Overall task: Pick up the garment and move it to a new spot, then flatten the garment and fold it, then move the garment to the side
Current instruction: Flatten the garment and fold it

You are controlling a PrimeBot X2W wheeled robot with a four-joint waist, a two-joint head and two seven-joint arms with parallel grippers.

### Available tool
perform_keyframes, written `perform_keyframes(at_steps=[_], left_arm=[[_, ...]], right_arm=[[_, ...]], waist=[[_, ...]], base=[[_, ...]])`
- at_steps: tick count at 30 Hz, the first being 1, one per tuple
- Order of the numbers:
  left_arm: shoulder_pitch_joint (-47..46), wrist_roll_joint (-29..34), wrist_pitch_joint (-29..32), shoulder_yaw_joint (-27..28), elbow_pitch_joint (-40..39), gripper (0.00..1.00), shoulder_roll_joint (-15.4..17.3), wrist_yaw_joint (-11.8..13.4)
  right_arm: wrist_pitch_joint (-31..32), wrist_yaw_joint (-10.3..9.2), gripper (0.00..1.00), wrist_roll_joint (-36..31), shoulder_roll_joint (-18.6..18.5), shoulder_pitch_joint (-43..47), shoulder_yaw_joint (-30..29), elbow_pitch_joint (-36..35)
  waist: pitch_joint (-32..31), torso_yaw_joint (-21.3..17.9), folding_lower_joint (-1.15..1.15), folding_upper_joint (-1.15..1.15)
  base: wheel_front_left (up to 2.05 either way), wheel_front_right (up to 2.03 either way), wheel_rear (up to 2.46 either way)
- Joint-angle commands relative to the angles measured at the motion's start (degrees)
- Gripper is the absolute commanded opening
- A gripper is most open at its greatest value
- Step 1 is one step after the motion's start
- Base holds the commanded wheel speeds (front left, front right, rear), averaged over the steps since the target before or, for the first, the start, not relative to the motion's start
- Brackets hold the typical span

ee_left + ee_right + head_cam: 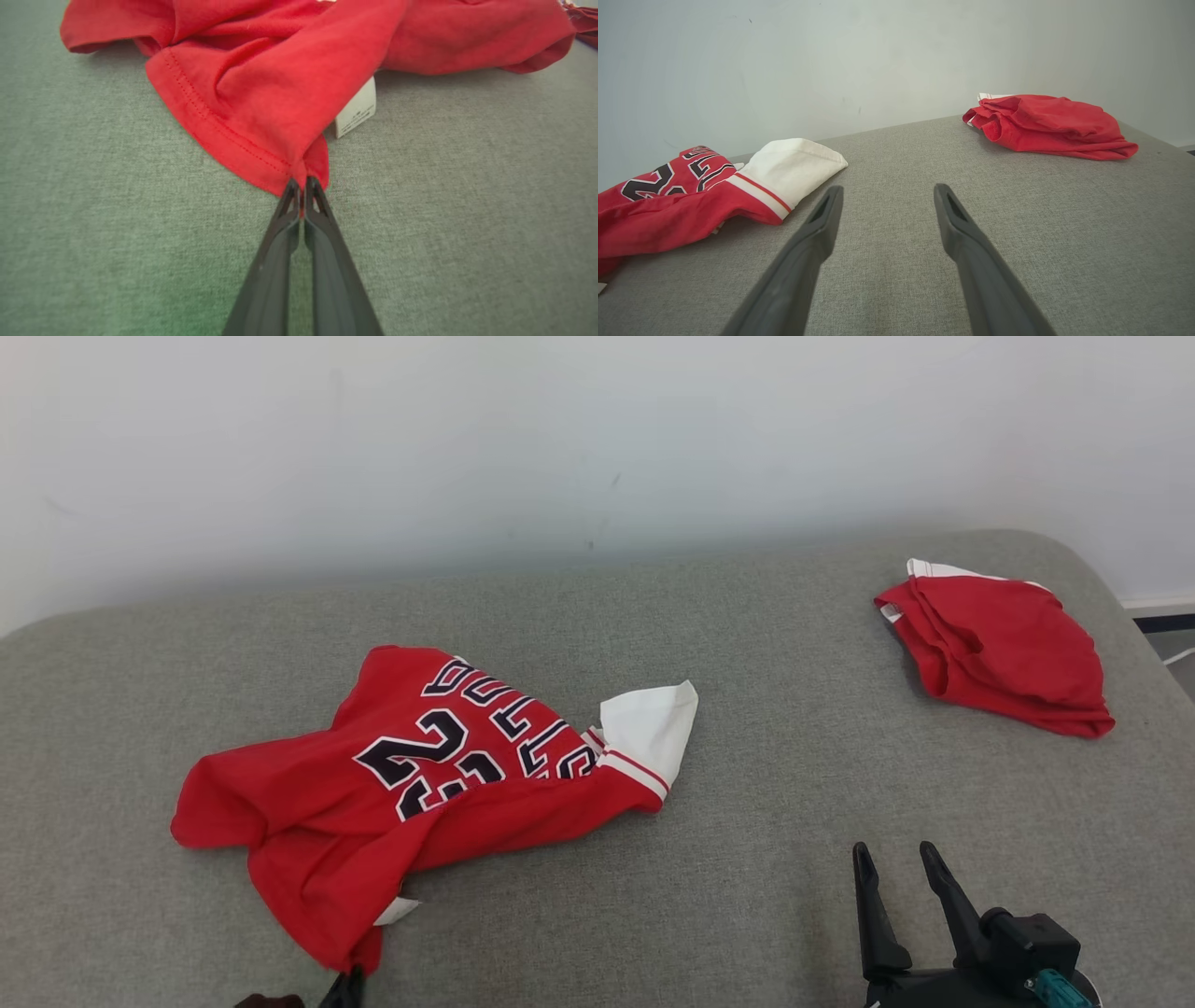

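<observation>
Bright, soft, even light; the red jersey [373,821] casts faint shadows on the grey upholstery [747,756]. Wrist views stretch at their edges; the left one blurs, greenish, along its bottom.

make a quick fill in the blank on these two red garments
The left gripper is ____ on the hem of the crumpled red jersey with dark numbers.
The right gripper stands ____, holding nothing.
The folded plain red garment lies on the grey fabric surface to the jersey's ____.
Missing words: shut; open; right
</observation>
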Motion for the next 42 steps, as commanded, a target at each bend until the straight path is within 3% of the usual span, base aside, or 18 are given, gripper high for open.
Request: perform_keyframes(at_steps=[1, 6, 11, 15, 21, 22, 23, 33, 42], left_arm=[[-0.6, 0.8, -0.3, 0.5, 0.1, 0.0, -0.3, -0.3], [0.3, 2.4, -0.4, 3.3, -3.2, 0.0, 1.3, 1.1], [2.3, 6.5, -0.3, 4.8, -8.9, 0.0, 6.9, 2.7], [4.4, 8.4, 1.1, 3.7, -13.3, 0.0, 10.0, 2.5], [7.7, 6.7, 3.8, 2.6, -15.3, 0.0, 9.6, 1.7], [8.3, 6.4, 4.3, 2.4, -14.9, 0.33, 9.2, 1.7], [8.6, 5.9, 4.7, 2.1, -14.5, 1.0, 8.7, 1.3], [10.6, 2.4, 1.2, 2.9, -18.5, 1.0, 5.5, 0.6], [9.8, 4.7, -0.3, 6.7, -26.4, 1.0, 2.2, 3.1]], right_arm=[[-0.1, 0.05, 1.0, -0.2, -0.3, 0.7, 0.1, 0.0], [-0.1, 0.05, 1.0, 0.1, -0.4, 1.2, -0.2, 0.0], [-0.2, 0.05, 1.0, 0.1, -0.2, 2.1, -1.0, -0.1], [-0.2, 0.05, 1.0, 0.4, 0.1, 2.2, -0.8, 0.1], [-0.3, 0.05, 1.0, 0.5, 0.2, 1.9, -0.7, 0.4], [-0.3, 0.04, 1.0, 0.5, 0.2, 2.0, -1.0, 0.4], [-0.3, 0.05, 1.0, 0.5, 0.2, 2.0, -1.2, 0.4], [-0.3, 0.05, 1.0, -0.1, -0.3, 1.8, -2.3, 0.1], [1.7, 0.05, 1.0, -0.2, -2.9, -3.5, 1.0, 1.4]], waist=[[-0.2, 0.3, 0.0, 0.0], [-0.6, 1.1, 0.0, 0.0], [-1.1, 2.8, 0.0, 0.0], [-1.3, 4.3, 0.0, 0.0], [-1.3, 6.0, 0.0, 0.0], [-1.3, 6.3, 0.0, 0.0], [-1.4, 6.6, 0.0, 0.0], [-1.0, 10.0, 0.0, 0.0], [-0.8, 11.7, 0.0, 0.0]], base=[[0.0, 0.0, 0.0], [0.0, 0.0, 0.0], [0.0, 0.0, 0.0], [0.0, 0.0, 0.0], [0.0, 0.0, 0.0], [0.0, 0.0, 0.0], [0.0, 0.0, 0.0], [0.0, 0.0, 0.0], [0.0, 0.0, 0.0]])
